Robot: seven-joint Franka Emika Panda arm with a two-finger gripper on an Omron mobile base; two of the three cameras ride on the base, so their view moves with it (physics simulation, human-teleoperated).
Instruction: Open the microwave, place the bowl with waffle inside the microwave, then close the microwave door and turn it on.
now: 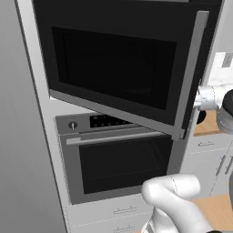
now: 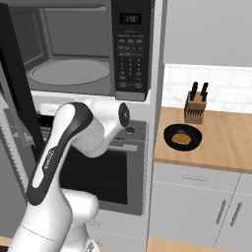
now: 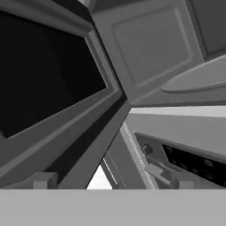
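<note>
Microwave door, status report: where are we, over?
Microwave door swung open, cavity and turntable exposed. Gripper state unclear, nothing seen held. Bowl with waffle on counter beside knife block.

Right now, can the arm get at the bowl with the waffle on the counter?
Probably yes. The bowl sits in the open on the counter beside the knife block, nothing over it. The arm is tucked by the open microwave door, so it must swing right first.

Microwave door [image 1: 123, 68] runs off the top edge of left base view; in right base view it's edge-on at far left, cut by the frame. Gripper hidden behind the door – can't tell its state. Keypad [image 2: 132, 54] digits too small to read. Oven [image 2: 110, 172] partly blocked by arm.
</note>
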